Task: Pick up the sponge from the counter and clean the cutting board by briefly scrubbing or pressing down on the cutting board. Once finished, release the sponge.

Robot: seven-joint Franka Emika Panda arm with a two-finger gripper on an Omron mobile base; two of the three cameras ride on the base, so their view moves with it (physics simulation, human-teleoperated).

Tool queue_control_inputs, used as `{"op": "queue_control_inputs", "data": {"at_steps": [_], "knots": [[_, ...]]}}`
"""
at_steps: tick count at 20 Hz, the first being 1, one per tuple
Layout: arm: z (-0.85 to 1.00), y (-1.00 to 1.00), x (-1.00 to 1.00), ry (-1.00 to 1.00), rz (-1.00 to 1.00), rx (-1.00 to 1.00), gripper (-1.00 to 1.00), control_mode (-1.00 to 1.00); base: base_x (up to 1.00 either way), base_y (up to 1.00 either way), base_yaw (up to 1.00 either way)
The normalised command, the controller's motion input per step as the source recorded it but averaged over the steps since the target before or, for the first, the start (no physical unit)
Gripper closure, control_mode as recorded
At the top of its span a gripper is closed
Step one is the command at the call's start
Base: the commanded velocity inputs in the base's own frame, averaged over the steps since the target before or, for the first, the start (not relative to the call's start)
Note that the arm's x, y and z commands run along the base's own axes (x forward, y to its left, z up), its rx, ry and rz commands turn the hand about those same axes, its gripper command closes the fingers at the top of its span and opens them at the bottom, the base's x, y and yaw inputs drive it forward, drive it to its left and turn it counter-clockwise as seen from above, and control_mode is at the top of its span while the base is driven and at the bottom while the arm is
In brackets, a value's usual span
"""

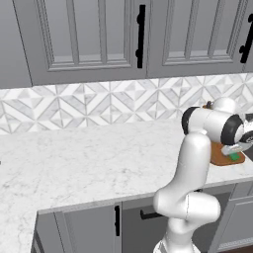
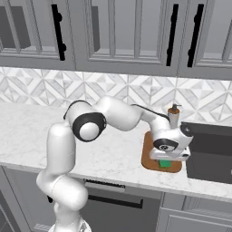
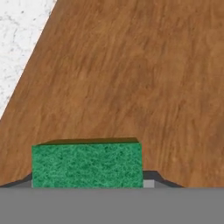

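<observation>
Nearest the hand camera, the sponge (image 3: 86, 162) sits green side out, right at the claw, with dark finger parts just visible at its lower corners. The claw (image 2: 166, 159) appears clenched on the sponge, though the fingers themselves are mostly hidden behind it.

Directly beyond lies the cutting board (image 3: 131, 78), its reddish-brown grain spreading under and past the sponge. In the right base view the sponge (image 2: 165, 163) shows as a green patch under the hand, low over the board's near edge (image 2: 149, 164); whether it actually touches the wood cannot be told. In the left base view the same green spot (image 1: 233, 157) sits on the board (image 1: 217, 157) near its front.

Farther out, the white marble desk (image 1: 79, 158) runs left, and a small pump bottle (image 2: 174, 113) stands behind the board, beside a dark sink (image 2: 210, 149).

The step in hand looks like the scrub itself. The next move likely calls for a short downward press or a brief rub along the board, then opening the claw to leave the sponge.
</observation>
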Motion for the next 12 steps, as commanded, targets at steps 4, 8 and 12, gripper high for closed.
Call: {"op": "queue_control_inputs", "data": {"at_steps": [4,8,12], "knots": [[0.0,-0.59,0.0,0.0,0.01,0.11,1.0,-1.0,0.0,0.0,0.0],[0.0,-0.53,0.0,0.0,0.01,0.07,1.0,-1.0,0.0,0.0,0.0],[0.0,-0.27,0.0,0.0,0.01,0.02,1.0,-1.0,0.0,0.0,0.0]]}}
